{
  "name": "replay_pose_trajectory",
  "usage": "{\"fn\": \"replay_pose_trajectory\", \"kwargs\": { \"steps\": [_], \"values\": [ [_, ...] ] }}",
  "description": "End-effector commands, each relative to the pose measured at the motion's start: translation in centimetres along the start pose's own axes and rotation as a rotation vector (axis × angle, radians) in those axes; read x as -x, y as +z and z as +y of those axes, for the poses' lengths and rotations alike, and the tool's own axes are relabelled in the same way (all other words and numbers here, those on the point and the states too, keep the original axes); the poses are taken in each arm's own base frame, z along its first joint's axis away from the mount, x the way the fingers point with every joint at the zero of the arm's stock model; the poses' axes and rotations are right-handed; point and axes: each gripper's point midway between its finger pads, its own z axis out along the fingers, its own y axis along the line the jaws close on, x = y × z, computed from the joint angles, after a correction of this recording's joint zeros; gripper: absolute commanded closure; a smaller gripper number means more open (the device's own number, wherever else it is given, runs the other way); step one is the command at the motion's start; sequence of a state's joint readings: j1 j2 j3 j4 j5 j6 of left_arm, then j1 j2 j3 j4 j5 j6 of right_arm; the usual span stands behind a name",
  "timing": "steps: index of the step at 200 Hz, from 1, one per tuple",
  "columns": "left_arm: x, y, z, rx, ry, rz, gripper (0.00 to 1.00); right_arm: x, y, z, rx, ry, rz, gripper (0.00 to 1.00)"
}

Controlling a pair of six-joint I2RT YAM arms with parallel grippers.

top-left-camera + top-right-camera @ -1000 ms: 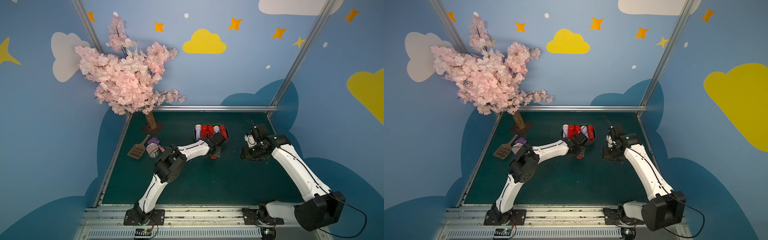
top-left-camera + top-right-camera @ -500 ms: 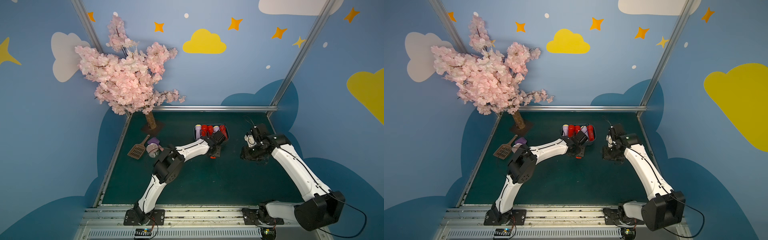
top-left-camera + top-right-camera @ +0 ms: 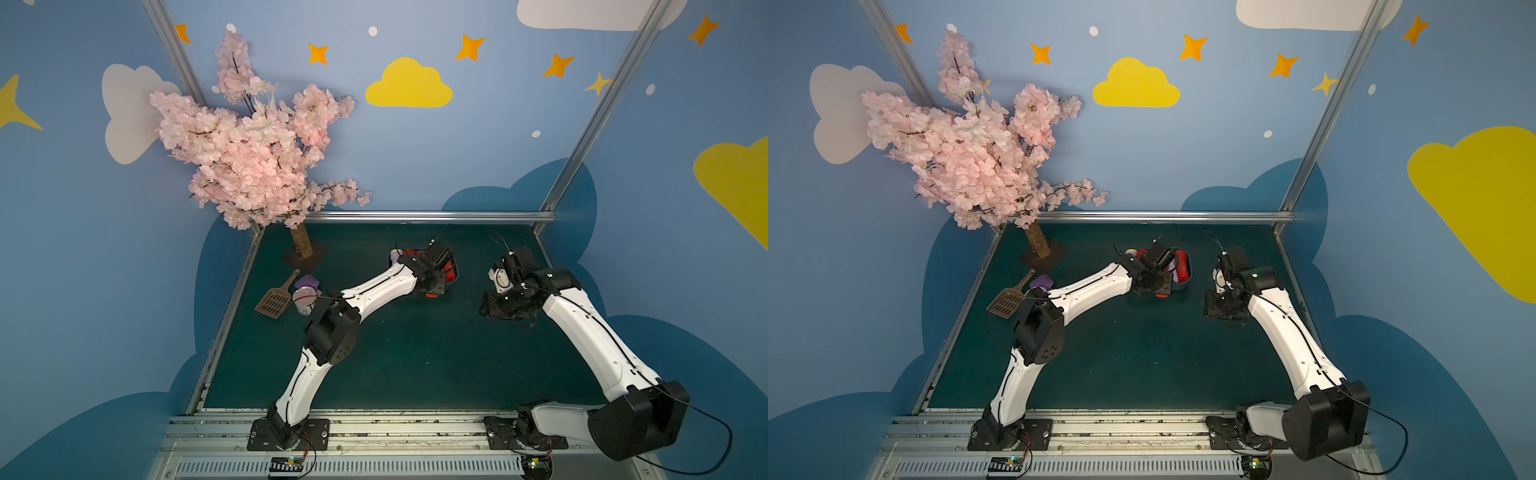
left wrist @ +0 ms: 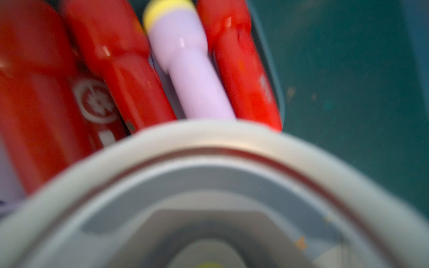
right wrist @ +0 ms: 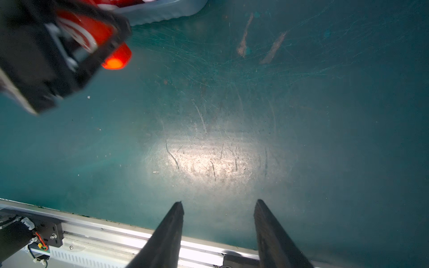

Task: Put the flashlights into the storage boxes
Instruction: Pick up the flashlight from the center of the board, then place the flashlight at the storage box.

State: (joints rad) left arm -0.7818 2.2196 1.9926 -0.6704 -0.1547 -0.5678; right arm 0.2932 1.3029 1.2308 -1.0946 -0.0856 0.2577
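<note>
Left gripper (image 5: 90,32) clamps a red flashlight (image 5: 116,59) just beside the tub (image 5: 162,11); red and lavender flashlights (image 4: 190,69) lie inside it. Right gripper (image 5: 218,205), jaws apart, empty, hangs near the tub.

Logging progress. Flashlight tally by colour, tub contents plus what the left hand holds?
Red flashlights in the slate-blue tub: 4
Lavender flashlights in the tub, one barely visible: 2
Red flashlight held by the left hand: 1
Total: 7
</note>
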Motion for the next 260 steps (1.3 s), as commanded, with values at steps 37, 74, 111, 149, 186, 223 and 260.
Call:
{"fn": "replay_pose_trajectory", "kwargs": {
  "steps": [37,74,111,149,186,223,260],
  "values": [
    [4.4,0.4,1.5,-0.026,-0.017,-0.003,0.70,1.7,0.1,0.0,0.002,0.032,-0.033,0.49],
    [5.3,1.6,2.4,-0.054,-0.052,0.039,0.70,2.3,0.5,0.2,0.008,0.051,-0.038,0.49],
    [5.2,2.5,3.7,-0.072,-0.101,0.066,0.68,2.9,0.8,0.2,0.007,0.070,-0.040,0.49],
    [5.5,3.3,3.2,-0.111,-0.107,0.060,0.67,3.5,1.3,0.5,0.013,0.072,-0.023,0.49],
    [5.7,4.3,2.6,-0.139,-0.122,0.060,0.65,3.6,1.2,0.5,0.007,0.058,-0.002,0.50],
    [5.7,5.0,2.4,-0.144,-0.138,0.062,0.59,3.2,1.0,0.3,-0.002,0.048,0.008,0.50],
    [5.8,5.4,2.3,-0.146,-0.149,0.055,0.53,2.7,0.9,-0.1,-0.017,0.037,0.013,0.49]
  ]
}}
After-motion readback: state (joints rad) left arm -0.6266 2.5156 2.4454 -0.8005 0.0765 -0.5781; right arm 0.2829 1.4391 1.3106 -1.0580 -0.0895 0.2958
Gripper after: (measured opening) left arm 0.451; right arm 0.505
